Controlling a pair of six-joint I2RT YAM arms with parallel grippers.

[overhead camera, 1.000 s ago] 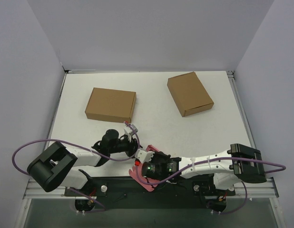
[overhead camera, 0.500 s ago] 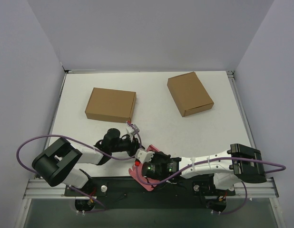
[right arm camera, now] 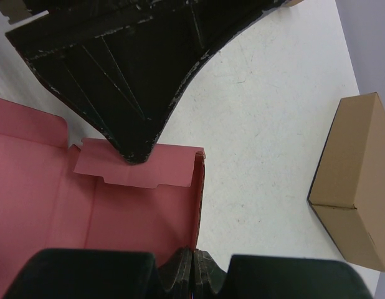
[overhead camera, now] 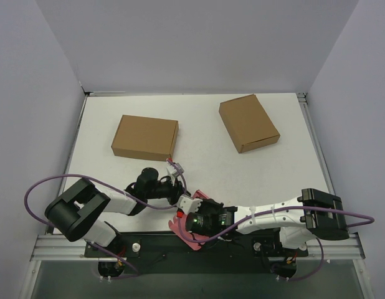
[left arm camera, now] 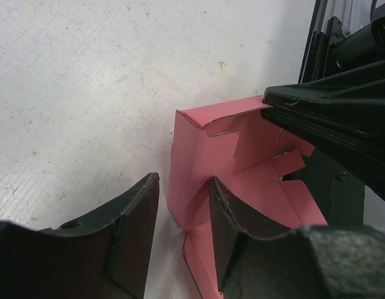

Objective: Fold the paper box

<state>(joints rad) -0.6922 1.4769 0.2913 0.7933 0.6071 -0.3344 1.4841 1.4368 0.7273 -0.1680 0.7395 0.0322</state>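
Note:
The pink paper box point(overhead camera: 180, 231) lies partly folded at the table's near edge, mostly hidden under both wrists. In the left wrist view one upright wall of the paper box point(left arm camera: 187, 163) stands between the open fingers of my left gripper point(left arm camera: 183, 233), with a gap on the left side. My right gripper point(right arm camera: 192, 274) is shut on the thin right-hand wall of the paper box point(right arm camera: 149, 205). A left fingertip point(right arm camera: 133, 152) rests against the far wall and its tab. From above, the left gripper point(overhead camera: 178, 199) and right gripper point(overhead camera: 185, 215) meet over the box.
Two shut brown cardboard boxes lie further back, one at the left point(overhead camera: 144, 137) and one at the right point(overhead camera: 248, 123), the latter also in the right wrist view point(right arm camera: 354, 187). The black mounting rail point(overhead camera: 155, 243) runs along the near edge beside the pink box.
The left arm's elbow has swung right and slightly away from me, and its jaws have narrowed a little around the pink wall. The right arm holds still.

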